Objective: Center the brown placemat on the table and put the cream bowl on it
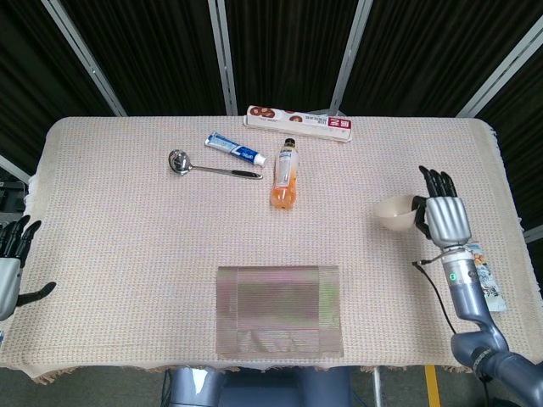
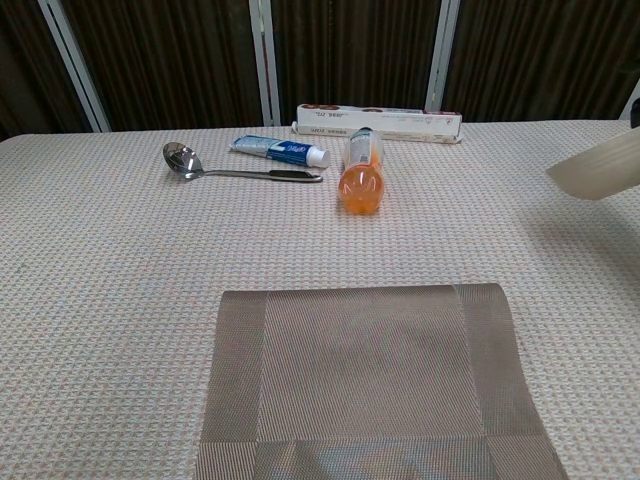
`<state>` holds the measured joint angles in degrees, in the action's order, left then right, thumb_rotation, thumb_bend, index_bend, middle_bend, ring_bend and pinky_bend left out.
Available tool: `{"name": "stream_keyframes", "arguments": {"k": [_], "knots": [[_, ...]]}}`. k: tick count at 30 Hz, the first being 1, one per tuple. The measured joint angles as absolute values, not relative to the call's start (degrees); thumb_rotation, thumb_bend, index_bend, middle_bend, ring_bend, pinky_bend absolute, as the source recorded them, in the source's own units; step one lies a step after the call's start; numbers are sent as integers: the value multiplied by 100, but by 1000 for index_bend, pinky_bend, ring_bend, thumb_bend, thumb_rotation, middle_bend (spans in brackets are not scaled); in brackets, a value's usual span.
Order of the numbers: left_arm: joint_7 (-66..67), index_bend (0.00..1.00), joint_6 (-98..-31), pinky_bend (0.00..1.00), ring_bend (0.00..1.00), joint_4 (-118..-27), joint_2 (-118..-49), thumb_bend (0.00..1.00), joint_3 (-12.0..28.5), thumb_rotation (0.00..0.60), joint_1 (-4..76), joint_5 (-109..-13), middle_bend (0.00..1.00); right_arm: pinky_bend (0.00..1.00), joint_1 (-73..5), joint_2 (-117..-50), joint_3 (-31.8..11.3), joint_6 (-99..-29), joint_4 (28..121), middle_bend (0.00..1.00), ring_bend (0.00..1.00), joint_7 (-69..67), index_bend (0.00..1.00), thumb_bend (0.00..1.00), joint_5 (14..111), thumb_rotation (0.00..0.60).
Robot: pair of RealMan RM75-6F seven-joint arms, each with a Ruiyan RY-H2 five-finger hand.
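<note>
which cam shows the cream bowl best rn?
Head view: the whole cream bowl shows, held by the right hand above the table. Chest view catches only a cropped sliver of it at the right edge.

No lettering legible anywhere. Long white and red printed carton (image 1: 299, 123), top centre of frame: markings too small to make out. Blue and white tube (image 1: 235, 148) just below it, orange-drink plastic bottle (image 1: 286, 174) and snack packet (image 1: 485, 277) at right edge: printed labels, all blurred.
</note>
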<state>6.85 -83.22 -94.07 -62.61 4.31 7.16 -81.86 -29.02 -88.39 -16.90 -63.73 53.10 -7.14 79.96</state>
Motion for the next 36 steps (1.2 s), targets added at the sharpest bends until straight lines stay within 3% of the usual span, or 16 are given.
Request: {"name": "stream_keyframes", "arguments": {"k": [1, 3, 5, 6, 8, 9, 11, 21, 36], "knots": [[700, 0, -8306, 0, 0, -9392, -6272, 0, 441, 600, 722, -8154, 0, 0, -2996, -8933, -1754, -6214, 5128, 0, 0, -695, 823, 589, 7889, 600], [722, 0, -8283, 0, 0, -9370, -6289, 0, 457, 600, 731, -8105, 0, 0, -3122, -9080, -1836, -6004, 4873, 0, 0, -675, 728, 577, 7743, 600], [739, 0, -8260, 0, 0, -9341, -6305, 0, 473, 600, 736, -8045, 0, 0, -3238, -9244, -1897, -5817, 4612, 0, 0, -664, 364, 474, 7589, 600], [744, 0, -8251, 0, 0, -9328, -6311, 0, 479, 600, 738, -8023, 0, 0, -3273, -9309, -1908, -5758, 4516, 0, 0, -665, 166, 357, 7554, 600], [746, 0, -8236, 0, 0, -9306, -6319, 0, 493, 600, 739, -7977, 0, 0, -3322, -9425, -1884, -5631, 4356, 0, 0, -703, 0, 129, 7530, 600], [740, 0, -8233, 0, 0, -9301, -6320, 0, 499, 600, 738, -7961, 0, 0, -3325, -9444, -1844, -5608, 4331, 0, 0, -742, 0, 42, 7551, 600], [723, 0, -8236, 0, 0, -9294, -6316, 0, 509, 600, 735, -7948, 0, 0, -3312, -9422, -1719, -5615, 4324, 0, 0, -854, 0, 0, 7666, 600], [617, 0, -8286, 0, 0, -9377, -6261, 0, 482, 600, 726, -8088, 0, 0, -2885, -8567, -1210, -6478, 5105, 0, 0, -1076, 0, 0, 8367, 600], [782, 0, -8201, 0, 0, -9517, -6340, 0, 203, 600, 831, -8761, 0, 0, -1466, -6701, -732, -7863, 8580, 0, 0, -834, 0, 0, 8457, 600]]}}
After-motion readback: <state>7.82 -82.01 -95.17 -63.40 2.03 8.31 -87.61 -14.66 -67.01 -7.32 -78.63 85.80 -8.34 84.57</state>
